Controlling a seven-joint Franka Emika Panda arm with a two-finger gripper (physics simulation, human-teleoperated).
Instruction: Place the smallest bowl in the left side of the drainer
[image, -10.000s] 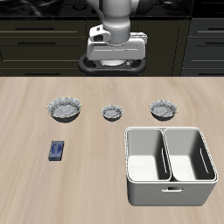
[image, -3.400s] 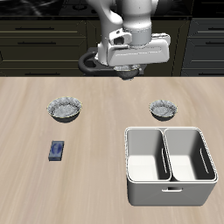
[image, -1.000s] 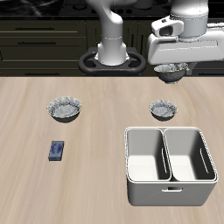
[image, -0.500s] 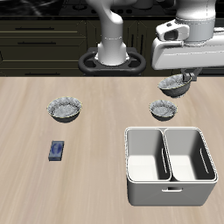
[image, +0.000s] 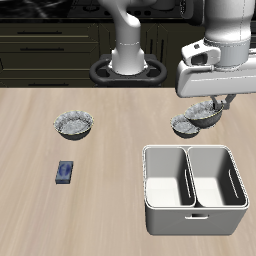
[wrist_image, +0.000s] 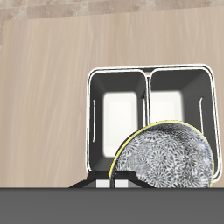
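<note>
Here the gripper (image: 209, 108) hangs in the air just behind the drainer (image: 194, 189), its fingers clamped on the smallest bowl (image: 206, 113), which rides tilted and clear of the counter (image: 110, 190). The bowl sits almost over the mid-sized patterned bowl (image: 184, 126) lying on the counter behind the drainer, so in the exterior view the two overlap. The lift looks meant to carry the load above the drainer's white wall rather than against it. In the wrist view the held bowl (wrist_image: 166, 159) fills the foreground while both compartments of the drainer (wrist_image: 149, 71) lie open and empty beyond it. My reading: the carry is still under way, and the move over the drainer and the release are what remain. The widest grey bowl (image: 74, 124) and a small blue block (image: 66, 172) rest well away from the drainer.
</note>
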